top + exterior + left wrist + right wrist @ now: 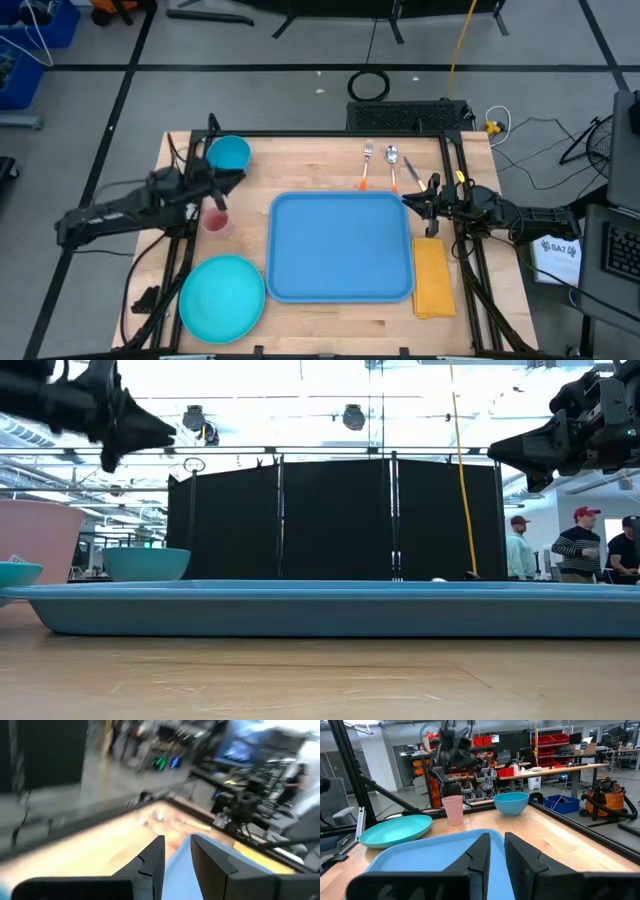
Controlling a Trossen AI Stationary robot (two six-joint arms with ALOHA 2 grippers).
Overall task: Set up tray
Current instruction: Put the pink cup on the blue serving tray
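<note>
The blue tray (340,247) lies flat on the middle of the table, and its rim (330,608) spans the low view. My left gripper (236,178) hangs in the air near the table's left side, between the blue bowl (229,154) and the pink cup (216,220), pointing toward the tray; its fingers (177,847) are open and hold nothing. My right gripper (408,200) hovers over the tray's far right corner, partly open and empty (497,845). The round turquoise plate (222,297) rests at the near left. The yellow napkin (433,277) lies right of the tray.
A fork (367,160) and a spoon (392,162) with orange handles lie beyond the tray's far edge. Black frame posts stand at the table's left and right sides. People (575,545) stand in the room behind the table. Bare wood shows along the near edge.
</note>
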